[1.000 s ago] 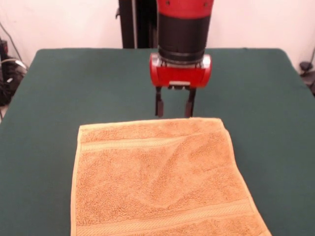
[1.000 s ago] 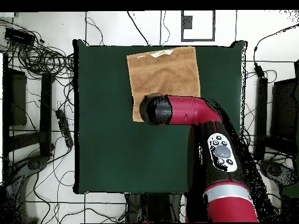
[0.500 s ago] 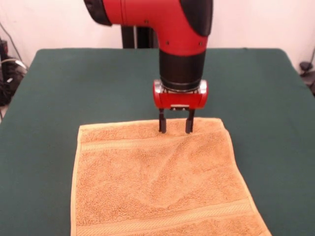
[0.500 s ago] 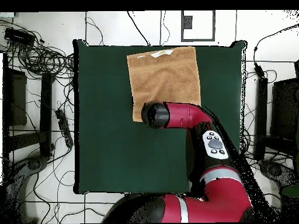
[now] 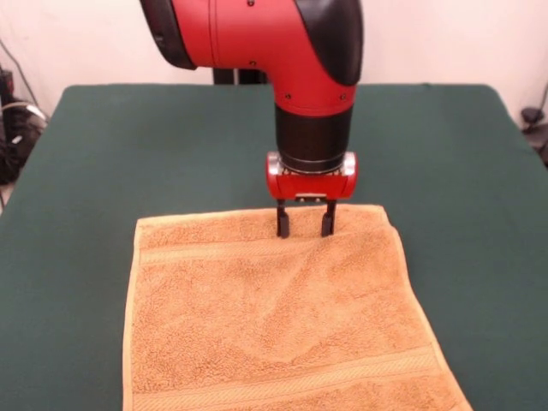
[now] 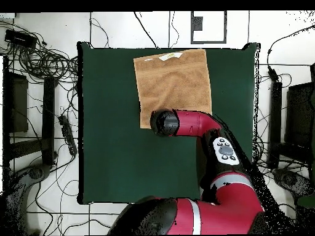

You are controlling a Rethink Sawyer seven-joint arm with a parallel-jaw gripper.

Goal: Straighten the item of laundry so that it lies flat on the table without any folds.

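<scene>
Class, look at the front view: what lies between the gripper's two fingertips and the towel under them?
Nothing. In the front view the open gripper has its fingertips right at the towel near its far edge, with no gap visible.

We see an orange-tan terry hand towel with paler woven border bands | its white label printed yellow | a plain dark green cloth-covered table | a glossy red arm with black joints | red-bodied gripper, black fingers.
</scene>
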